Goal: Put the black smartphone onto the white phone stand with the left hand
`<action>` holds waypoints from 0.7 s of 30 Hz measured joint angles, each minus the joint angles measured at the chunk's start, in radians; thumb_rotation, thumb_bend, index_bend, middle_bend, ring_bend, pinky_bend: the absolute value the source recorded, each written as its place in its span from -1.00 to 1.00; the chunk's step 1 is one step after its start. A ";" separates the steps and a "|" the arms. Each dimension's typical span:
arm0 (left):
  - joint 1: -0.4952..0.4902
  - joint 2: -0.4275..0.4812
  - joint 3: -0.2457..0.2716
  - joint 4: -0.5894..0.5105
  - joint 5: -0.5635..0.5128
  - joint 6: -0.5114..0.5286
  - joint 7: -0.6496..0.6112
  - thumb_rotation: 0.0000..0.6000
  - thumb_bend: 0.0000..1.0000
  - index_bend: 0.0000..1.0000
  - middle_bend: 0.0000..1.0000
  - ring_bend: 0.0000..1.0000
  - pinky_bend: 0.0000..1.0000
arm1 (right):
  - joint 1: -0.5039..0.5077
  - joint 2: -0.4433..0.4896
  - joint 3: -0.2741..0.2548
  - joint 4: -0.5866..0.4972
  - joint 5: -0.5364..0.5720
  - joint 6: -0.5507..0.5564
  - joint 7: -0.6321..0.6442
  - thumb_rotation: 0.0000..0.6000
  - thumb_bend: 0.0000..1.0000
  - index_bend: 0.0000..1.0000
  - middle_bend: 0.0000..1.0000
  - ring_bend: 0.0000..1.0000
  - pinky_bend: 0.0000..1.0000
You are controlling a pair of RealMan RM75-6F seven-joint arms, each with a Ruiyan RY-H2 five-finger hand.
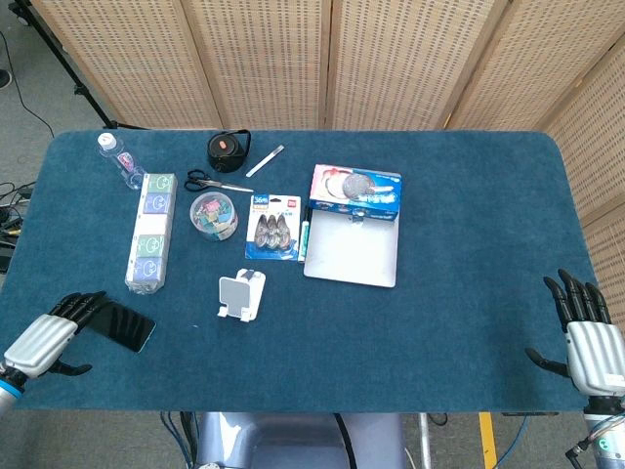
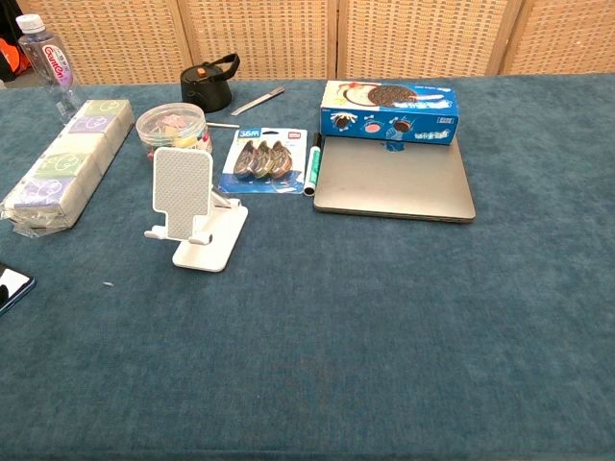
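The black smartphone lies flat near the table's front left; only its corner shows at the chest view's left edge. My left hand sits just left of it, fingers spread and reaching over the phone's left end, holding nothing. The white phone stand stands upright right of the phone, also seen in the chest view as the white stand. My right hand hovers open off the table's front right corner. Neither hand shows in the chest view.
A wrapped pack of tissues lies behind the phone. A jar of clips, a correction-tape card, a marker, a laptop with a blue cookie box, scissors, a bottle and a black pouch fill the back.
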 measured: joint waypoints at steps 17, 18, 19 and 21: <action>-0.074 -0.189 0.021 0.258 -0.008 -0.049 -0.057 1.00 -1.00 -0.61 -0.77 -0.90 -0.78 | 0.016 -0.023 0.015 -0.022 0.031 -0.020 -0.045 1.00 -1.00 -1.00 -1.00 -1.00 -1.00; -0.077 -0.191 0.023 0.260 -0.007 -0.052 -0.054 1.00 -1.00 -0.61 -0.77 -0.90 -0.78 | 0.017 -0.023 0.016 -0.022 0.032 -0.022 -0.045 1.00 -1.00 -1.00 -1.00 -1.00 -1.00; -0.081 -0.194 0.026 0.262 -0.007 -0.058 -0.048 1.00 -1.00 -0.61 -0.77 -0.90 -0.78 | 0.017 -0.023 0.016 -0.023 0.033 -0.023 -0.046 1.00 -1.00 -1.00 -1.00 -1.00 -1.00; -0.088 -0.199 0.031 0.263 -0.006 -0.063 -0.044 1.00 -1.00 -0.61 -0.77 -0.90 -0.78 | 0.018 -0.023 0.016 -0.024 0.034 -0.024 -0.047 1.00 -1.00 -1.00 -1.00 -1.00 -1.00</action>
